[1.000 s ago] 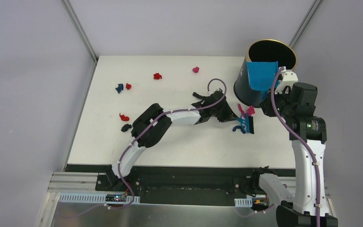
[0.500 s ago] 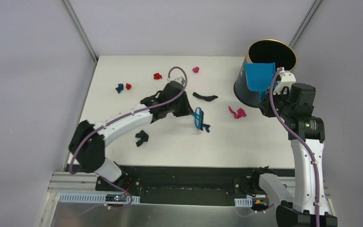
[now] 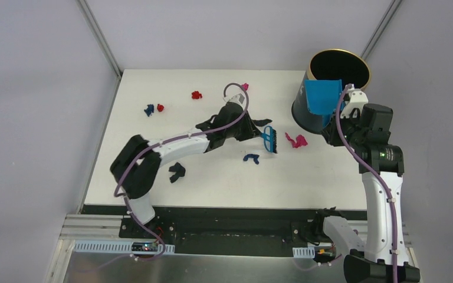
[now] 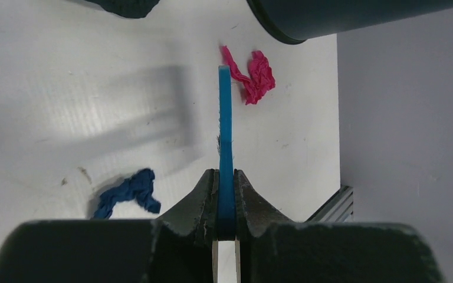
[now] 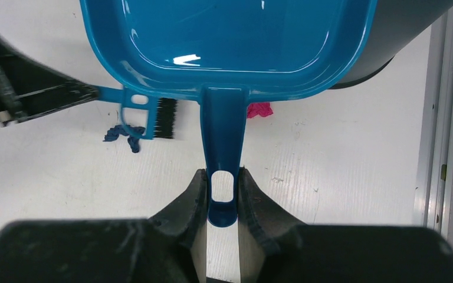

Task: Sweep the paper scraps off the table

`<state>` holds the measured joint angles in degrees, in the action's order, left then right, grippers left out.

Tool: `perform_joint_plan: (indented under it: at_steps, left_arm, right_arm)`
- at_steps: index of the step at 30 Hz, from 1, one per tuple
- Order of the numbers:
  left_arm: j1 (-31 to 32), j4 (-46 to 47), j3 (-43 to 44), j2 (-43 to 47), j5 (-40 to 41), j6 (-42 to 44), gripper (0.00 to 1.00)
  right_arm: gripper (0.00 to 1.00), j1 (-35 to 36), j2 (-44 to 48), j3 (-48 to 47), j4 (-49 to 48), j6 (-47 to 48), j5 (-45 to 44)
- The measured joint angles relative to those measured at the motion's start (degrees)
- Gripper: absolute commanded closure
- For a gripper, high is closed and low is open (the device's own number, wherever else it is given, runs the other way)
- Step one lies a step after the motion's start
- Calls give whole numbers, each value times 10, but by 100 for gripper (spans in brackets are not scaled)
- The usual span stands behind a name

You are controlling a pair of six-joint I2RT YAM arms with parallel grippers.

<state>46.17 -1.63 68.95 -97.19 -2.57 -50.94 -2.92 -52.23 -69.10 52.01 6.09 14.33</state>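
paper scraps (image 3: 298, 141): scattered over the white table (image 3: 307, 177). magenta wad near the dark bin (image 3: 304, 115), dark blue wad (image 3: 250, 157) just behind the brush, red (image 3: 196, 94), pink (image 3: 245, 86) and blue (image 3: 149, 109) bits well apart along the far side.
left tool (image 4: 226, 177): clenched on the flat handle of the blue hand brush (image 3: 268, 139), bristles close by the magenta wad.
right tool (image 5: 223, 188): clamped on the dustpan (image 5: 230, 41) stem, pan held up in front of the bin.
handling: they look feather-light, soft and springy. a hard flick would likely send them hopping, so short gentle strokes.
where to hold: don't pinch the wads. grip brush and pan by their handles, as now, with the pan lip flat on the table.
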Motion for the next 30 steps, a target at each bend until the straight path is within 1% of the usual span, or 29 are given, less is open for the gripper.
perform_joint_plan:
  at_steps: [5,7,12,14,16,21,26,30]
  left_arm:
    - [3,143,9,-134,-52,-82,100]
    - [7,179,24,-175,-68,-109,100]
    - [23,267,61,-245,-97,-181,100]
    - [27,288,68,-258,-100,-202,100]
    - [33,290,69,-262,-99,-207,100]
    - [42,292,69,-261,-95,-201,100]
    - [50,344,73,-263,-100,-201,100]
    - [63,374,116,-293,-100,-217,100]
  right_arm:
    - [100,-3,12,17,-1,0,0]
    - [100,-5,13,19,-3,0,1]
    - [100,-7,13,23,-5,0,2]
    - [100,-8,13,23,-5,0,2]
    - [100,-10,13,24,-7,0,3]
    - [100,-13,13,30,-9,0,4]
    - [100,-15,12,33,-12,0,9]
    - [100,-16,12,33,-12,0,12]
